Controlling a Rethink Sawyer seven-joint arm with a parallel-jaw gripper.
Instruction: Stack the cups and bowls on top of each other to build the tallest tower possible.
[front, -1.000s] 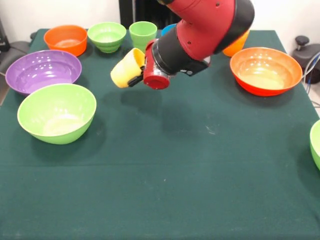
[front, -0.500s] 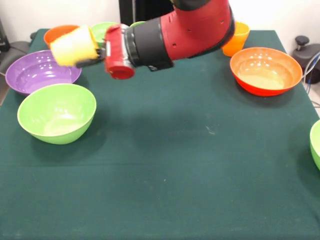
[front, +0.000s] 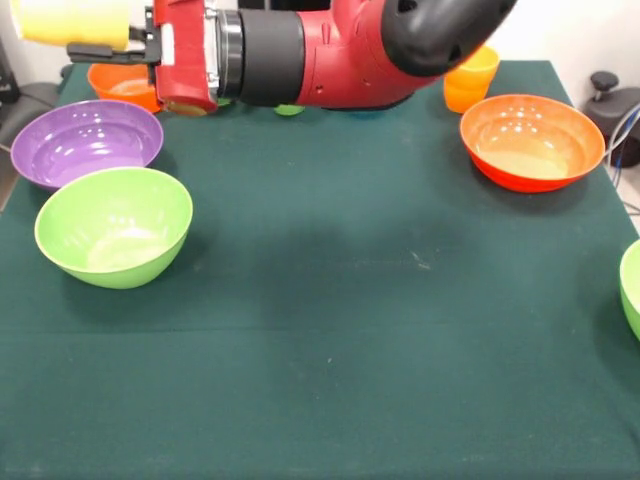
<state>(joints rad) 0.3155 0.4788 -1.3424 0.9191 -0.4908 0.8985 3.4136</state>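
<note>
Your gripper (front: 100, 40) pinches the yellow cup (front: 70, 20) above the table's (front: 330, 300) far-left corner; nothing is stacked yet, all bowls sit separate.

Green table (front: 350, 330) bears bowls (front: 114, 226), orange-yellow cup (front: 470, 80).

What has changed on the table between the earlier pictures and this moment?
The claw, shut on the glossy yellow plastic cup, carried it up and toward the picture's left, above the large purple plastic bowl. Nothing was let go. The bowls on the green table stayed in place.
</note>
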